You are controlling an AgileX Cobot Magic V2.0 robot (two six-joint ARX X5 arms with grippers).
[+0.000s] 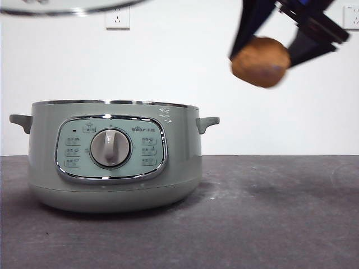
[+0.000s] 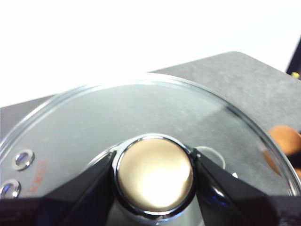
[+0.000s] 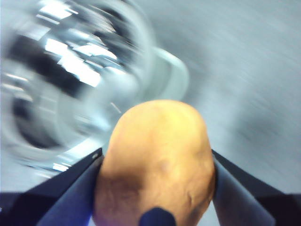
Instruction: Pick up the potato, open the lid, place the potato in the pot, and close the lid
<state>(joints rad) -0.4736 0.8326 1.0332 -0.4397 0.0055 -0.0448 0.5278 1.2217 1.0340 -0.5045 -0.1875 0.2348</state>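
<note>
The pot sits uncovered on the dark grey table, its dial and chrome-framed panel facing the front camera and a small handle sticking out on each side. High above it and off to the side of its right-hand handle, well clear of the rim, the right gripper hangs in the air with the potato pinched between its two black jaws; the jaws are spread only as wide as the potato and press on its two flanks. In the right wrist view the same potato fills the space between the jaws of the right gripper, with the shiny inside of the pot blurred beneath and beyond it. The lid is up off the pot, held well above its rim, with only a sliver of its steel edge showing. The left gripper has it by the knob, both jaws closed snugly against the knob's sides, the glass dome spreading out around them. Through the far edge of that glass an orange bit of the potato peeks in.
</note>
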